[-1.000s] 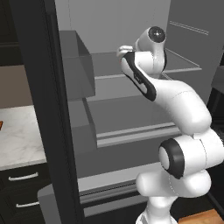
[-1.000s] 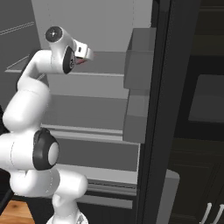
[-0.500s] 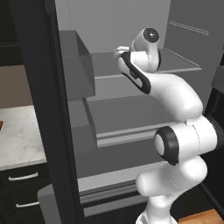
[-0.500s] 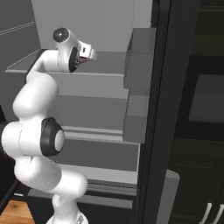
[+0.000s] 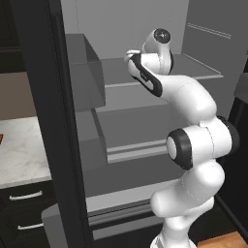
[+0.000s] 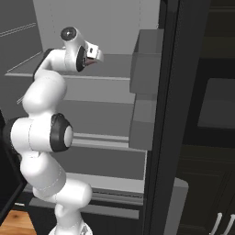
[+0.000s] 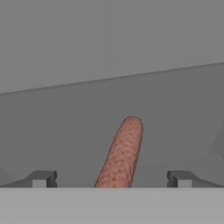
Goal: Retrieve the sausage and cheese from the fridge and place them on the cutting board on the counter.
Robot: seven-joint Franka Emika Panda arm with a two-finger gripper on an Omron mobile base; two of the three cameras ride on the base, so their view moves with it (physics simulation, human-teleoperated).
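The arm reaches into the open fridge (image 5: 145, 126), its hand up at the upper shelf (image 5: 193, 72), and the tool (image 7: 111, 179) is spread wide with nothing between its two dark tips, one low on each side of the hand view. The sausage (image 7: 120, 153) lies flat on that shelf directly ahead of the tool, about midway between the tips, and no contact with either tip is visible. Its long axis runs away from the hand toward the back wall of the fridge, leaning slightly to one side, so its near end sits between the tips and its rounded far end points deeper in. That is the relation the coming move appears to turn on: the tips stand to either side of the stick, across its width, so a short push forward and a squeeze would probably catch it near the near end; a grip that far from the middle might let it droop. From the right base view the hand (image 6: 89, 53) hangs well in past the shelf's front edge. The worktop (image 5: 19, 150) shows as pale marble left of the fridge door, well apart from the hand. The cheese cannot be made out. No brand, label or writing can be read anywhere.
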